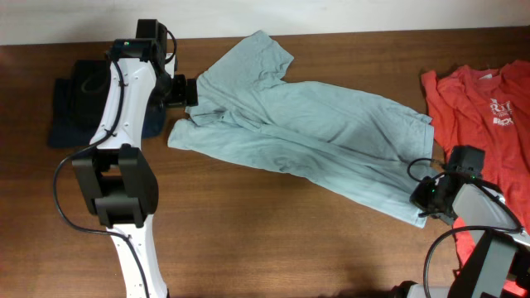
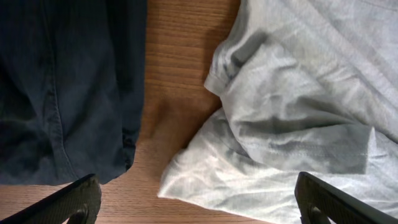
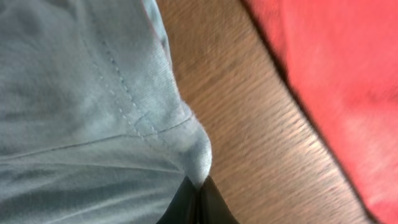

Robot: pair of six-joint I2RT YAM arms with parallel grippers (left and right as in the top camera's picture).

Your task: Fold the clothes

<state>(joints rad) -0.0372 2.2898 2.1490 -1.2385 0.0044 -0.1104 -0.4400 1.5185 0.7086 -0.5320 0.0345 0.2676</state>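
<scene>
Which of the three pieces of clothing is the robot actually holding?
The pale green shirt in the middle: the right hand pinches its corner. The dark garment and the red shirt are not gripped.

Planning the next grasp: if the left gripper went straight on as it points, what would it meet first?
Probably the grey shirt, at its crumpled edge; bare table lies just beside it, and depth is unclear.
</scene>
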